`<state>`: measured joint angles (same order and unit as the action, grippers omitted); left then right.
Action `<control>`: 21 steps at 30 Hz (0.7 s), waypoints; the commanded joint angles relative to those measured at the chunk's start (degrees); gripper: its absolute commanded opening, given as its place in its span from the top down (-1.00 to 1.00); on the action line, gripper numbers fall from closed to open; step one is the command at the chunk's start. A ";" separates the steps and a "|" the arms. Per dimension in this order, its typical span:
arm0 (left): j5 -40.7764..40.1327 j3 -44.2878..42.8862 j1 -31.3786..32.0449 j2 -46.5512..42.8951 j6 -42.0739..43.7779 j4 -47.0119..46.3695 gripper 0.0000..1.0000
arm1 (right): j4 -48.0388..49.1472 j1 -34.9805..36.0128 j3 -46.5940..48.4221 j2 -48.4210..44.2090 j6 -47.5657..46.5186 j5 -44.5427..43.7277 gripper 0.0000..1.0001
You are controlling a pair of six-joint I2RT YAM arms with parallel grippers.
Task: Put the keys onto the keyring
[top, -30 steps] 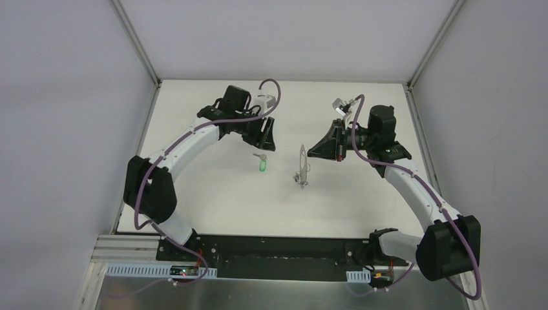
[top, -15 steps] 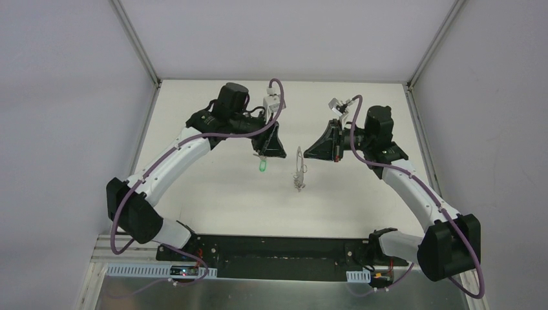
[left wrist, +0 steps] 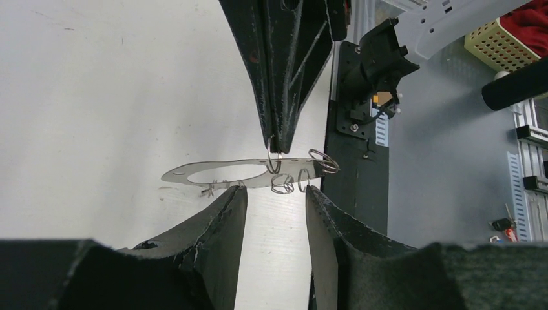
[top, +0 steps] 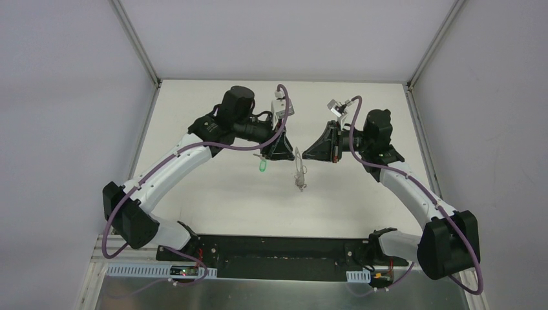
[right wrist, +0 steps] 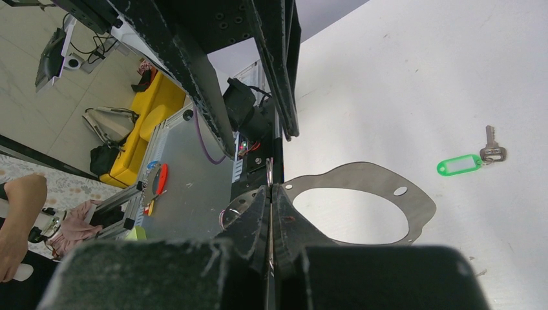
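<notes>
The key (top: 262,166) is a small silver key (right wrist: 492,145) on a bright green plastic tag (right wrist: 460,166); it lies on the white table to the left of both grippers. The keyring (top: 299,171) shows as a thin flat silver plate with a large oval hole (right wrist: 413,200) and several small split rings (left wrist: 282,184). My right gripper (top: 305,155) (right wrist: 270,190) is shut on one small ring of it and holds it off the table. My left gripper (top: 279,154) (left wrist: 274,194) is open and empty, its fingertips (left wrist: 236,201) just short of the plate's edge (left wrist: 187,174).
The white table (top: 213,187) has a metal-framed wall at the back and sides. A black base rail (top: 271,248) runs along the near edge. In the left wrist view the right arm's black base mount (left wrist: 362,84) stands behind the keyring.
My left arm has swung right, from over the key to beside the keyring. My right gripper has shifted slightly left with the keyring. The key has stayed in place.
</notes>
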<state>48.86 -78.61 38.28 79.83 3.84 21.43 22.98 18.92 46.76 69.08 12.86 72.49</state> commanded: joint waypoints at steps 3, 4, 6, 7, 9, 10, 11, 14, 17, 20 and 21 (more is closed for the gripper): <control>0.06 -3.01 1.19 2.78 -2.17 -4.34 0.22 | 5.92 0.33 -0.09 -0.25 2.33 1.34 1.00; 0.52 -3.04 1.44 3.12 -2.59 -4.81 0.22 | 5.96 0.28 -0.13 -0.26 2.34 1.30 1.00; 0.83 -3.11 1.84 3.66 -3.27 -5.17 0.25 | 5.93 0.29 -0.18 -0.35 2.34 1.27 1.00; 1.08 -3.20 1.96 3.85 -3.38 -5.17 0.26 | 5.93 0.31 -0.11 -0.35 2.34 1.25 1.00; 1.28 -3.22 2.06 4.10 -3.34 -5.09 0.33 | 5.93 0.31 -0.25 -0.39 2.34 1.25 1.00; 1.35 -3.15 2.06 4.10 -3.37 -5.08 0.35 | 5.98 0.32 -0.24 -0.43 2.27 1.25 1.00; 1.46 -3.06 2.06 4.04 -3.29 -5.08 0.38 | 5.98 0.25 -0.32 -0.44 2.24 1.23 1.00; 1.60 -2.95 2.06 3.93 -3.31 -5.08 0.47 | 5.93 0.25 -0.43 -0.44 2.17 1.16 1.00; 1.65 -2.87 2.06 3.97 -3.22 -5.17 0.55 | 6.00 0.23 -0.41 -0.36 2.08 1.08 1.00; 1.94 -3.10 2.06 4.23 -3.32 -5.30 0.63 | 5.97 0.19 -0.53 -0.35 2.08 1.00 1.00; 2.14 -3.19 2.06 4.27 -3.50 -5.39 0.66 | 5.94 0.19 -0.61 -0.35 2.01 0.96 1.00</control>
<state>49.21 -79.59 39.83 84.36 0.62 18.22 25.15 18.96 46.04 69.08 14.57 72.34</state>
